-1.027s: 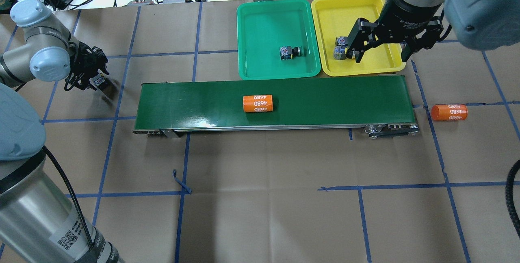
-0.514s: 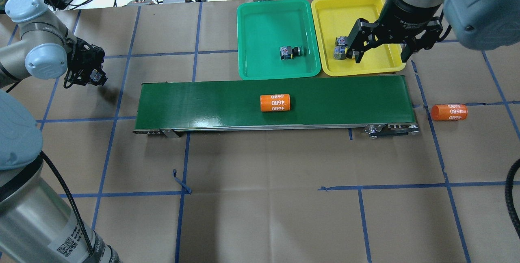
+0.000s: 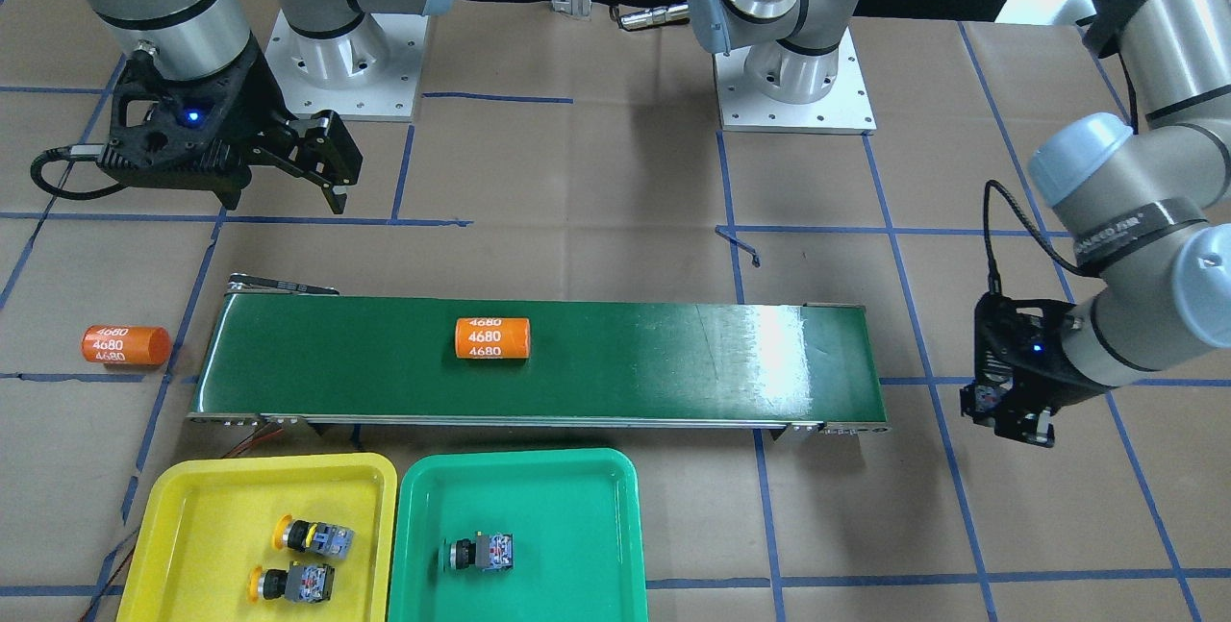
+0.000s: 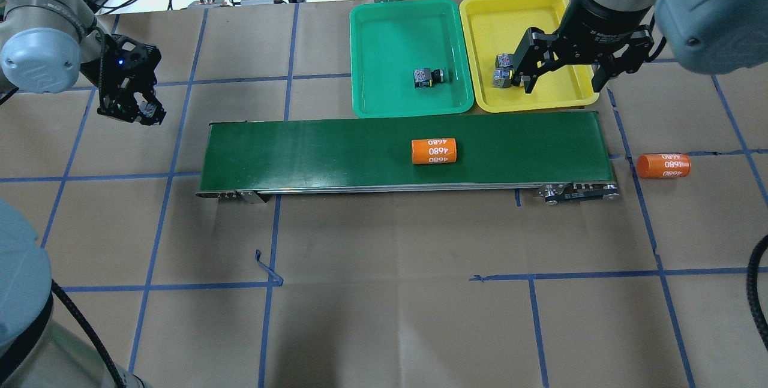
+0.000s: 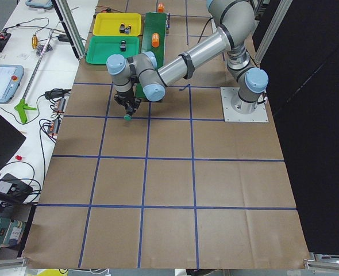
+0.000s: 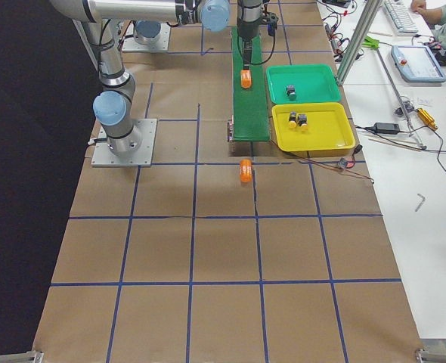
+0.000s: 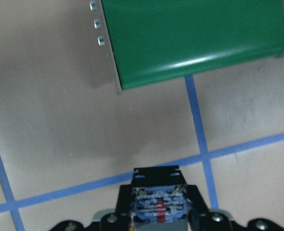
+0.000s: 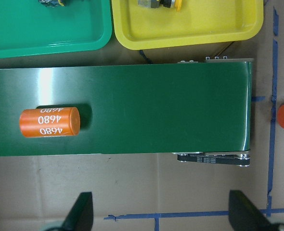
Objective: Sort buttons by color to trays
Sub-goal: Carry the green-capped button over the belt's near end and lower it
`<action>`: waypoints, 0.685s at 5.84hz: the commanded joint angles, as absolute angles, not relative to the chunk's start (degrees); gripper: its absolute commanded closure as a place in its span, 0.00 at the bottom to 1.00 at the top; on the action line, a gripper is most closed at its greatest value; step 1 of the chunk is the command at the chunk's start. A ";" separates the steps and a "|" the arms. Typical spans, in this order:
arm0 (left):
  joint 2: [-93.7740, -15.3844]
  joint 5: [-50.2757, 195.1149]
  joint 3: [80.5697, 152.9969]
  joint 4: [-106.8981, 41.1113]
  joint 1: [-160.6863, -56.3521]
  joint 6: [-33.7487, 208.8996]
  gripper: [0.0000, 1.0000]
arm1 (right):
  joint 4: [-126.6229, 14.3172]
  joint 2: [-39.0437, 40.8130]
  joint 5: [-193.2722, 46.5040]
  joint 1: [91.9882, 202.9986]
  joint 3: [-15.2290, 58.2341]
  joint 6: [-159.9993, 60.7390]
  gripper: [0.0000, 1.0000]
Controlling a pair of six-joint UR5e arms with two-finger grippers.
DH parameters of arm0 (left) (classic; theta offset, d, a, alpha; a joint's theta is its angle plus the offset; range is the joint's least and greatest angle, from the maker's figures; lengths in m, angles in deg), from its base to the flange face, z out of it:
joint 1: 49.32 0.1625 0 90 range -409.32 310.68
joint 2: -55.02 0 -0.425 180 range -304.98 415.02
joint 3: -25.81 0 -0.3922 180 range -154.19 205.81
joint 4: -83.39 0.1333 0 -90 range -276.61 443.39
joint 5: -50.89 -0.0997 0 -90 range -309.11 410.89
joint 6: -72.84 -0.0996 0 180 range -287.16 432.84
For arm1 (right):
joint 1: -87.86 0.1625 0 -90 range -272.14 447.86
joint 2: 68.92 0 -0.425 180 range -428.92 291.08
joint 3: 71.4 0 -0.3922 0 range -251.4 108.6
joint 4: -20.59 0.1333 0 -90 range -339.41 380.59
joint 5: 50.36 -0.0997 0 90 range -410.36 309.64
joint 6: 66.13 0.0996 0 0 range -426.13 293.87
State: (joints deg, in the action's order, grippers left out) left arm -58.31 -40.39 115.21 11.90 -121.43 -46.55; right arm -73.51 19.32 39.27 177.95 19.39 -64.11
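- Buttons with yellow caps [image 3: 313, 537] were laid in the yellow tray [image 3: 260, 464], a green button [image 3: 478, 553] in the green tray [image 3: 519, 460].
- A fourth button [image 7: 159, 211] was clamped by the left gripper [image 4: 143, 114].
- The right gripper [image 4: 564, 80] was held wide open, empty.

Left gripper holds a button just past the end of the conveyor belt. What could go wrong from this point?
1. The left gripper grips the button, whose cap looks green in the exterior left view, far along the table from the green tray; a long carry could loosen it, or it might end in the adjoining yellow tray.
2. If it is set on the conveyor belt instead, the orange 4680 cylinder lying there might roll against it.
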 commanded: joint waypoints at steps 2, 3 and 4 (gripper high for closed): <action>-52.84 -40.34 120.89 11.13 -133.14 -28.20 0.95 | -73.36 19.32 39.29 177.95 19.47 -64.11 0.00; -53.61 -40.52 122.13 11.49 -135.87 -23.18 0.95 | -73.36 19.32 39.29 177.95 19.47 -64.11 0.00; -53.44 -40.87 123.53 13.58 -139.29 -20.52 0.95 | -73.36 19.32 39.20 177.95 19.47 -64.11 0.00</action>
